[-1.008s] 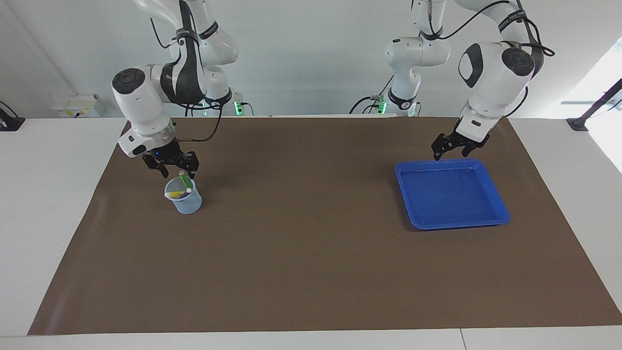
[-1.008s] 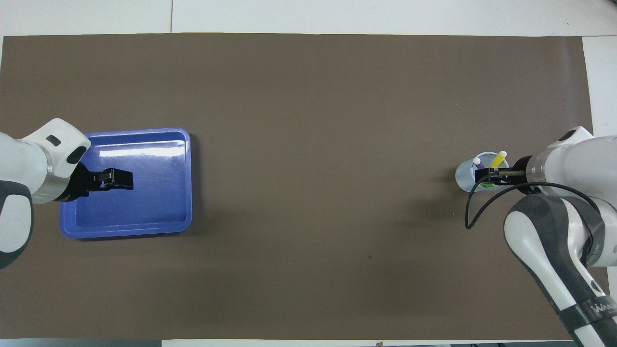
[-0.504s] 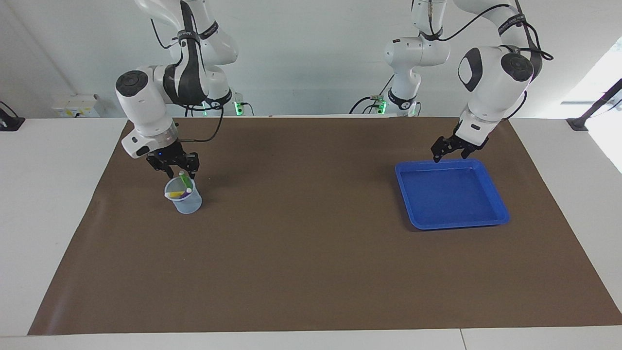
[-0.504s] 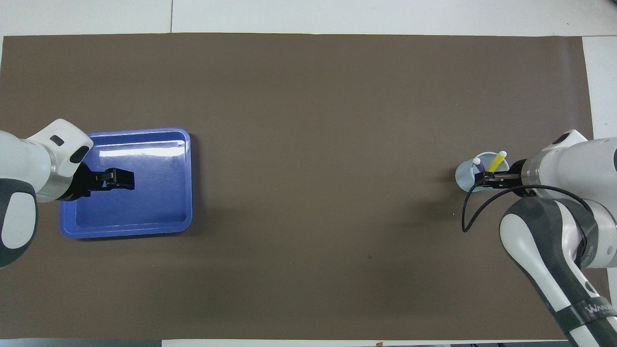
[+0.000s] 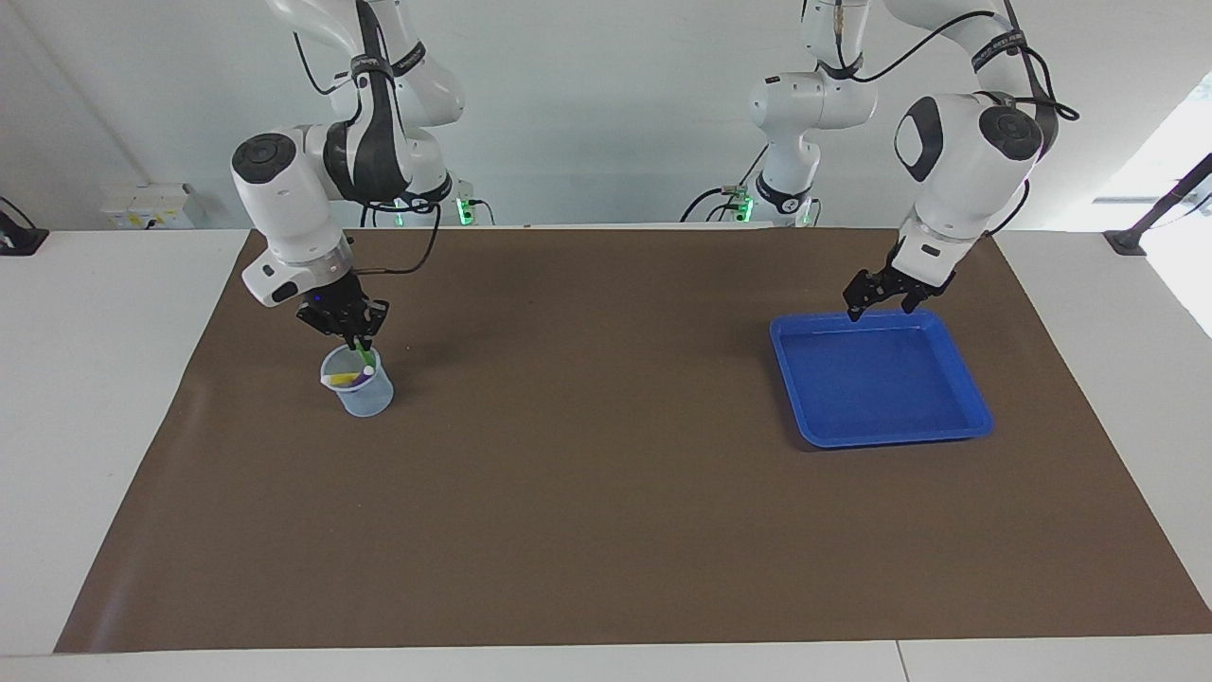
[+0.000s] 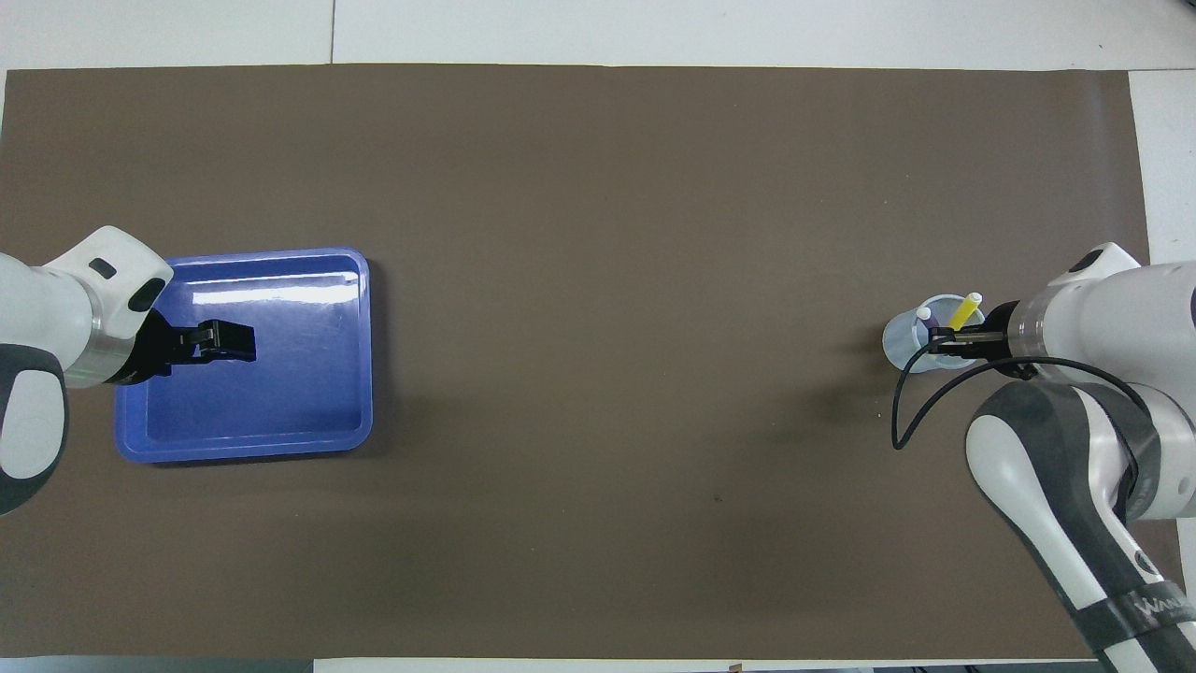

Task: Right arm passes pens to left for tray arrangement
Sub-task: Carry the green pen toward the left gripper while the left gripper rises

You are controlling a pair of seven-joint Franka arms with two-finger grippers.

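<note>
A translucent cup (image 5: 364, 390) toward the right arm's end of the table holds a green pen (image 5: 364, 356), a yellow pen (image 6: 963, 310) and a purple pen (image 6: 926, 320). My right gripper (image 5: 351, 332) is right over the cup, its fingers closed on the top of the green pen, which still stands in the cup. It is hidden under the gripper in the overhead view (image 6: 946, 346). A blue tray (image 5: 890, 438) lies toward the left arm's end. My left gripper (image 5: 882, 302) hangs open and empty over the middle of the tray.
A brown mat (image 5: 606, 511) covers the table, with white table surface showing around its edges. The tray (image 6: 243, 452) has nothing in it.
The right gripper's fingers, spread around the green pen's top one second ago, have closed on it. The left gripper has stayed in place over the middle of the tray.
</note>
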